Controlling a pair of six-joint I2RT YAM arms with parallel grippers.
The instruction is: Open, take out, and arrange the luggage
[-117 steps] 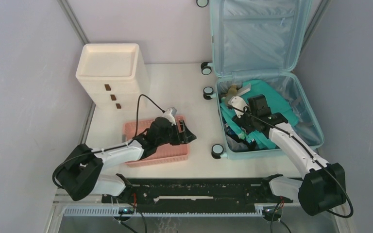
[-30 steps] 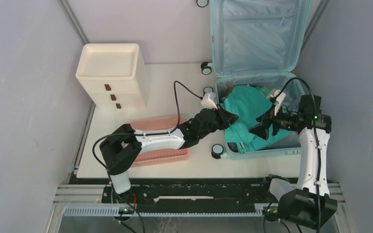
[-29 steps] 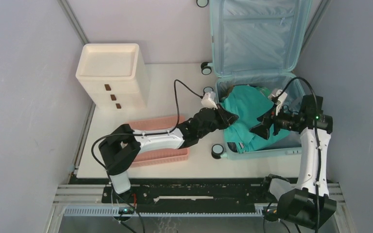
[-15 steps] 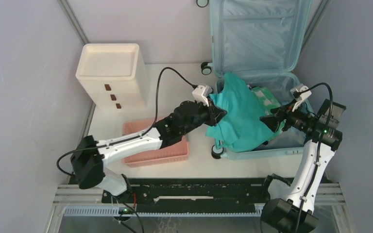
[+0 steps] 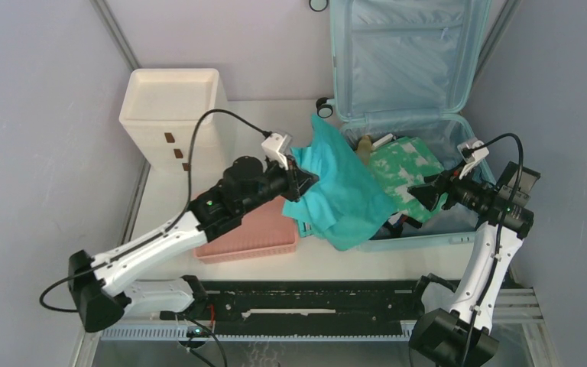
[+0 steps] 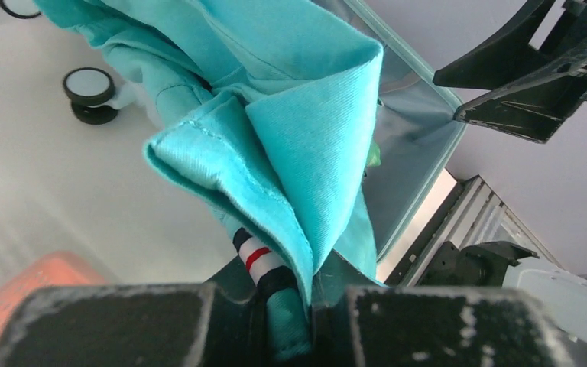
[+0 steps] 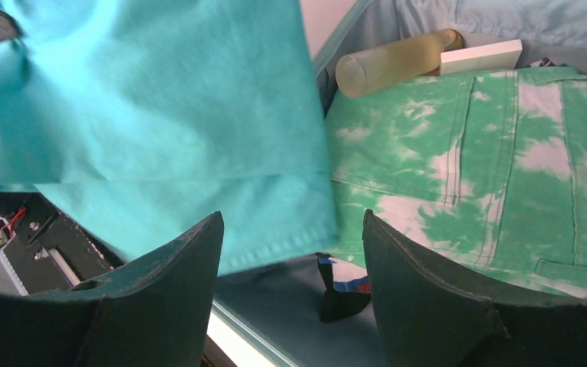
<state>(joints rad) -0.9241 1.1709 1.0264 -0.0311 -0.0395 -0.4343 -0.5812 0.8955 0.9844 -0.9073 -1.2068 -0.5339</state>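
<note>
One garment's half out: luggage point(image 5: 405, 61) lies open upper right of frame, your left fingers point(image 6: 115, 325) pinch the teal cloth point(image 5: 344, 191) over its rim (right fingers point(image 7: 160, 298) wide, empty). So the tie-dye piece point(image 5: 401, 164) plus the rest aren't unpacked yet.

- Pale lilac-grey walls point(image 5: 38, 115) close the scene at 9, 12 and 3 o'clock, evenly lit.
- A white table point(image 5: 287, 111) fills the middle.
- A cream three-drawer cabinet point(image 5: 170, 95) stands at 10 o'clock.
- A black rail point(image 5: 306, 298) runs along 6 o'clock.
</note>
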